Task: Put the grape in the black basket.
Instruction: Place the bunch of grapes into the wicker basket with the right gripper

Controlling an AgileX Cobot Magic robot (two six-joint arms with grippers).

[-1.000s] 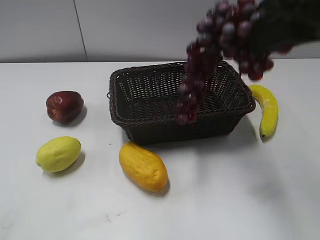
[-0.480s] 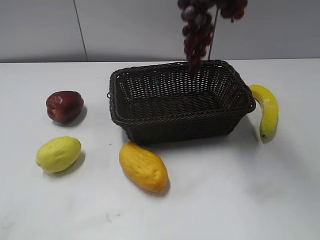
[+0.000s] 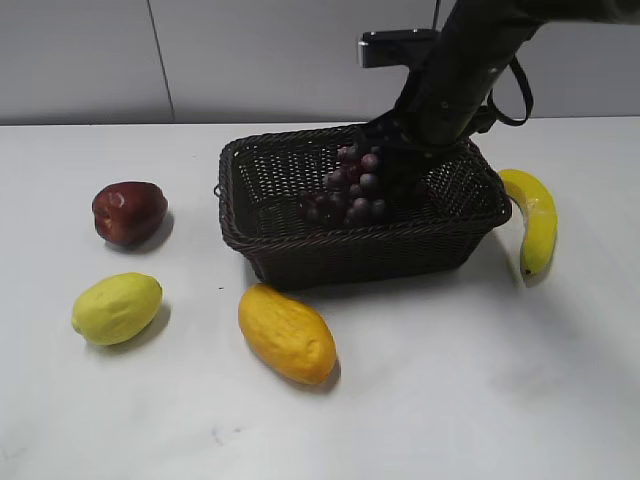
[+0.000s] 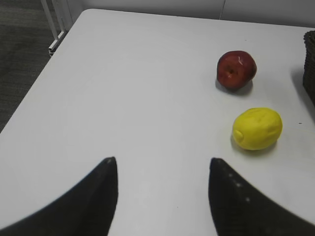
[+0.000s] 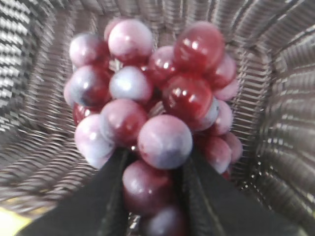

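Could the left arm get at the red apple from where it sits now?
Probably yes: the left gripper is open over bare table, and nothing lies between it and the red apple; the yellow fruit sits off to the side.

I've got the grape (image 3: 352, 187) down inside the black basket (image 3: 300, 240), a bunch of glossy purple-red and dusty grey-blue berries (image 5: 147, 108) lying toward the middle-right, below the braided rim, dark woven walls flaring around it.

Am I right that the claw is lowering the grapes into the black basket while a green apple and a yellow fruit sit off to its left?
Nearly. The apple is dark red, not green, as the exterior view shows. The rest holds: the right claw holds the grapes inside the black basket, and the yellow fruit lies left.
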